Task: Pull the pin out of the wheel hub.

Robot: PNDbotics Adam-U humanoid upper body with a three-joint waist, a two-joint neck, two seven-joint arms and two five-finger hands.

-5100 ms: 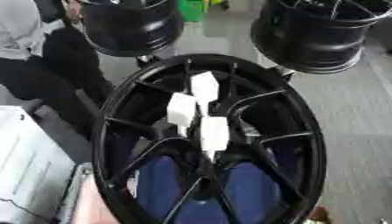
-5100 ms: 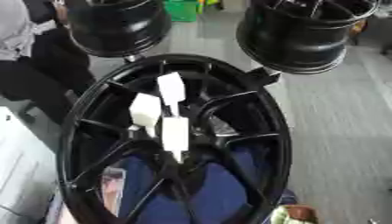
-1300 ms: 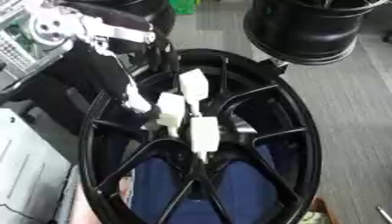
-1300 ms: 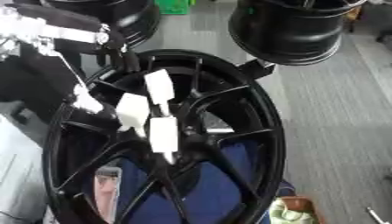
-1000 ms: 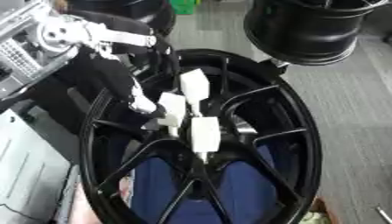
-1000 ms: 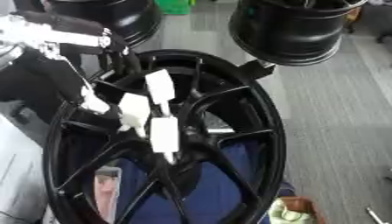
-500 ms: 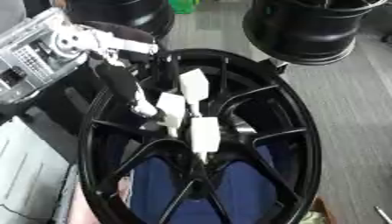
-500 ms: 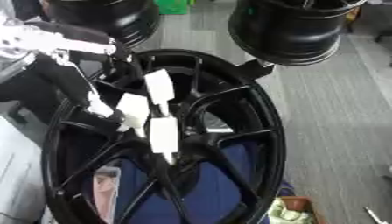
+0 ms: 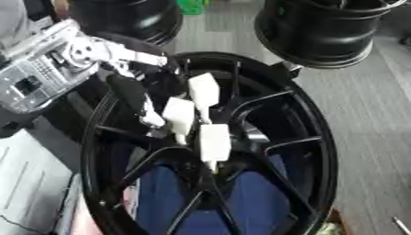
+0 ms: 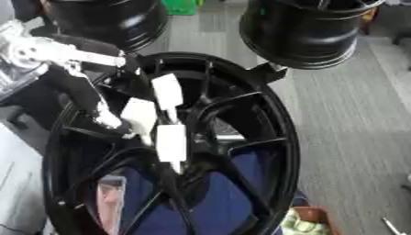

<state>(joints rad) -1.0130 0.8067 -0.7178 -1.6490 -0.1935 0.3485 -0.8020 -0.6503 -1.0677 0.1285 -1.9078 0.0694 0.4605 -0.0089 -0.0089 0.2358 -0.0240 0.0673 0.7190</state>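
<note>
Left hand at hub, pins not yet gripped.

L hand [image 9: 132, 94] reaching in over wheel hub [image 9: 313, 137], fingers extended and relaxed, holding nothing; pale fingertip just beside nearest white pin [image 9: 178, 117]. Two more white pins [image 9: 204, 91] [image 9: 214, 142] close by beyond it, all standing up from hub centre. R hand not visible. Judged: pins light, rigid, blocky heads w/ thin stems; smooth faces may slip. Best pinched across flat sides of head, pulled straight along stem. Hub heavy, unlikely to shift.
</note>
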